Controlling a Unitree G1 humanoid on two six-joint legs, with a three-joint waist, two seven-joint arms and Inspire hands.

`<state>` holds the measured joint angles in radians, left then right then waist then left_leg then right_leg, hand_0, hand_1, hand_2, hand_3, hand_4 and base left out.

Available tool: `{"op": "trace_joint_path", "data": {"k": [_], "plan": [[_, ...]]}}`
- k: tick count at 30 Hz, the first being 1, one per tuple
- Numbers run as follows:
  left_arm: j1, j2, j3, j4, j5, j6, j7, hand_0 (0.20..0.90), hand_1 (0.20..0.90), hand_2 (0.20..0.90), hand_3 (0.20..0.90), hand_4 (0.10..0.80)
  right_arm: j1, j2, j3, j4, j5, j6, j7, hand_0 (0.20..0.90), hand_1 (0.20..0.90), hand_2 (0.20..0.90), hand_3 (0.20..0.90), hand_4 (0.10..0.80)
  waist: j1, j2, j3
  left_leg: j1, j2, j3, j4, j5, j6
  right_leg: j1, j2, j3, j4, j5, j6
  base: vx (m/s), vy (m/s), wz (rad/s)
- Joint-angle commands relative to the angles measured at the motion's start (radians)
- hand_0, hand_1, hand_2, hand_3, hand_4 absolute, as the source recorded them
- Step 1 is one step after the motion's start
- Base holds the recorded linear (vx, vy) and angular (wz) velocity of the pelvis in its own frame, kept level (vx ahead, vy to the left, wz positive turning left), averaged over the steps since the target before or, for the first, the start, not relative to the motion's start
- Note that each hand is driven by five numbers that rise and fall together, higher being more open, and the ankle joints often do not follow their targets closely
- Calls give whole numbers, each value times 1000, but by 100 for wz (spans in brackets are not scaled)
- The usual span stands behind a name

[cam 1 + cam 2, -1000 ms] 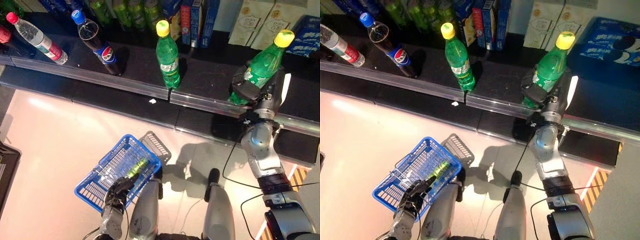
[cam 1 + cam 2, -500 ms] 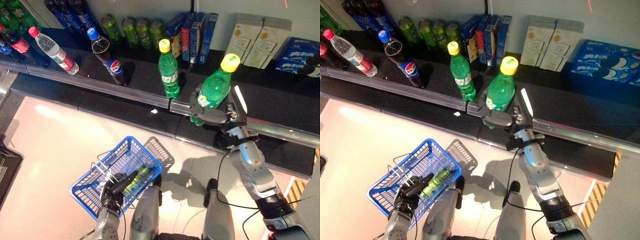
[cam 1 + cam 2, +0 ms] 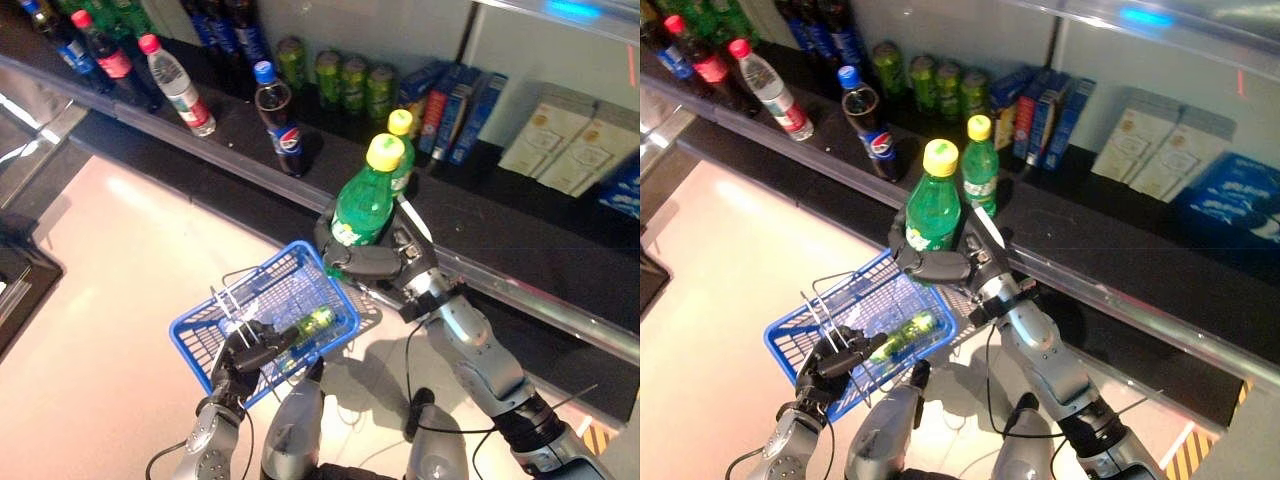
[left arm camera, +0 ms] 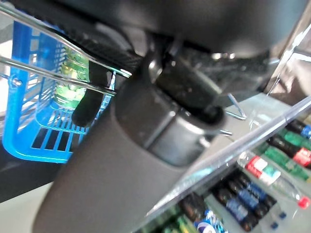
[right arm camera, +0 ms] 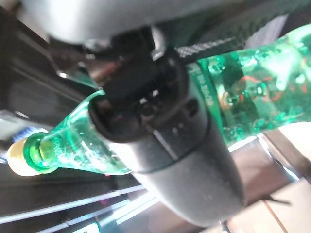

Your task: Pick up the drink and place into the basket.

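My right hand (image 3: 388,266) is shut on a green drink bottle with a yellow cap (image 3: 360,212), holding it upright in the air just above the far corner of the blue basket (image 3: 195,312). The right wrist view shows this bottle (image 5: 252,92) across the palm. My left hand (image 3: 243,352) is shut on the basket's wire handle (image 4: 48,73) and carries the basket low in front. A small green bottle (image 3: 310,325) lies on its side inside the basket.
Behind the held bottle a second green bottle (image 3: 980,165) stands on the dark shelf. The shelf also holds a cola bottle (image 3: 275,120), a water bottle (image 3: 180,88), green cans (image 3: 340,80) and boxes (image 3: 450,100). A metal rail (image 3: 540,300) edges the shelf.
My right hand has lifted the green bottle off the shelf and carried it left, over to the basket. The camera has shifted; the basket is still in my left hand.
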<state>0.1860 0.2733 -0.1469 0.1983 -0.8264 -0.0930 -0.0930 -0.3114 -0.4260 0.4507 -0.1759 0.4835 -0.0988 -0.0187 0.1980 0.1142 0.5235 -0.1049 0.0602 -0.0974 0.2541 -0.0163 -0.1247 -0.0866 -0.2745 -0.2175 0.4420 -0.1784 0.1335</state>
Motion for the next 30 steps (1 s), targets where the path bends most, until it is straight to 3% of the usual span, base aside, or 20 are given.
{"op": "trace_joint_path", "data": {"k": [1,12,20,30], "plan": [[30,155,19,-299,-7,-124,-168,300,300,300,200,100,-126,145,21,-82,49,-141,-38,300,300,300,200,100,51,-27,-217,-67,-33,-28,93,100,45,146,44,-34,-151,64,-123,26,6,24],[-63,295,-41,-576,-64,-83,-429,300,300,300,200,100,-225,195,134,47,-88,-123,-170,300,300,300,200,100,126,-11,-196,-95,-77,-97,99,77,47,162,10,-115,-156,74,-98,-1,-8,28],[-112,306,-38,-690,-122,-39,-553,300,300,300,200,100,-230,246,185,156,-111,-105,-204,300,300,300,200,100,164,-17,-186,-121,-96,-125,120,56,50,169,-2,-144,-155,74,-84,23,-26,18],[-111,326,13,-710,-123,-61,-605,300,300,300,200,100,-199,243,223,369,-263,-71,-309,300,300,300,200,100,202,-23,-151,-157,-110,-138,129,33,51,159,-11,-170,-156,81,-68,-14,-42,9]]}}
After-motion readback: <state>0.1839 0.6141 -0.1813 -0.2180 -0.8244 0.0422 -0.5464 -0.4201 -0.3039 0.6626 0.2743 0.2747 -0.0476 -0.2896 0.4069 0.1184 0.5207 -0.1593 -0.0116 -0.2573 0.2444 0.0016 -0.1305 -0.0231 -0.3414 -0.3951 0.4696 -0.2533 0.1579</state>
